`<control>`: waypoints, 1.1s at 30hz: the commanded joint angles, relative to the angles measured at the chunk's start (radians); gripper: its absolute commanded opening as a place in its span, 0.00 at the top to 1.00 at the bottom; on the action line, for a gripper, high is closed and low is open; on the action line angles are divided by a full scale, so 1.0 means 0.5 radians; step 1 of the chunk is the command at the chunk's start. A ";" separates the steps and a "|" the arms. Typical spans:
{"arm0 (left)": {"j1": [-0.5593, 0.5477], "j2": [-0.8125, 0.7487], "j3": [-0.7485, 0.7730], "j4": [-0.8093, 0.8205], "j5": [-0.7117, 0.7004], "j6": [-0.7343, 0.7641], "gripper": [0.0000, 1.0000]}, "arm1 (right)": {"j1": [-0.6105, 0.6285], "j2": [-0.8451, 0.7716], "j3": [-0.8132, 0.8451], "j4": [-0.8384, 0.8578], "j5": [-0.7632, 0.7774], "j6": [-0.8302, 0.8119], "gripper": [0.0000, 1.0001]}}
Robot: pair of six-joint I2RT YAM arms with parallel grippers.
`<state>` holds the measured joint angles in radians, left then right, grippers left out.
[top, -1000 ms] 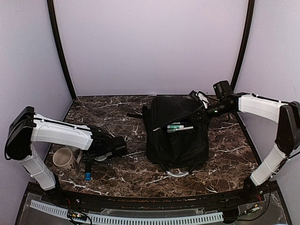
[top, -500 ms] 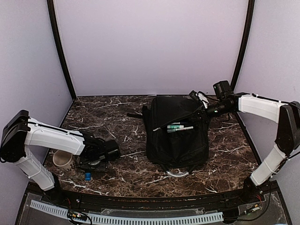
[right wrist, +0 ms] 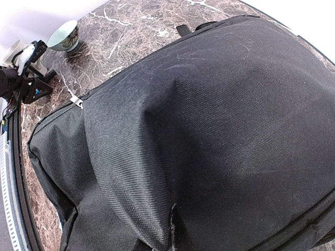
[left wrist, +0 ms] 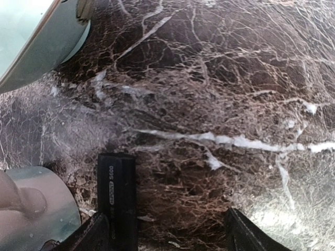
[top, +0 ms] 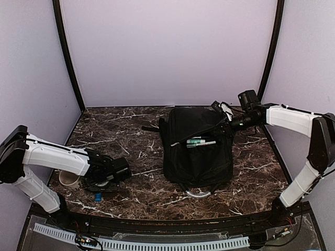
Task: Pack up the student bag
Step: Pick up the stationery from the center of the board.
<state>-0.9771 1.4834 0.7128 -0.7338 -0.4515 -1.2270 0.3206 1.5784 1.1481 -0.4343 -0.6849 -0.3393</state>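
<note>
The student bag, a large black backpack, lies in the middle of the table with its front pocket open; green and white pens show inside. My right gripper is shut on a fold of the bag's fabric at the far right corner and holds it up. My left gripper hangs low over the table at the left, open, with nothing between its fingers. A black stick-shaped item lies on the table beside its left finger.
A pale mug stands right next to the left gripper, also the mug at that wrist view's lower left. A small blue piece lies near the front edge. The white thing at the bag's far right corner is part of my right gripper.
The left arm has dropped lower and drawn back toward the near left, partly covering the mug, gripper still open. The right arm and the bag have not moved.
</note>
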 commanded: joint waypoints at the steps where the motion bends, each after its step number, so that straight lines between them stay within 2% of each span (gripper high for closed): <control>1: 0.011 0.028 -0.080 -0.159 0.050 -0.131 0.22 | 0.017 -0.001 0.075 0.054 -0.170 0.004 1.00; 12: 0.009 -0.112 -0.257 0.036 0.127 -0.164 0.22 | 0.016 0.012 0.078 0.054 -0.174 0.004 1.00; 23: -0.086 0.062 -0.171 0.244 0.259 0.014 0.47 | 0.018 0.012 0.079 0.049 -0.164 0.004 1.00; 33: -0.227 0.235 0.015 0.400 0.463 0.263 0.57 | 0.018 0.015 0.082 0.045 -0.170 -0.001 1.00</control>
<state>-1.0714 1.5375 0.7372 -0.5503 -0.4122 -1.1809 0.3206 1.5879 1.1481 -0.4347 -0.6930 -0.3393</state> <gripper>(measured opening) 0.438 0.012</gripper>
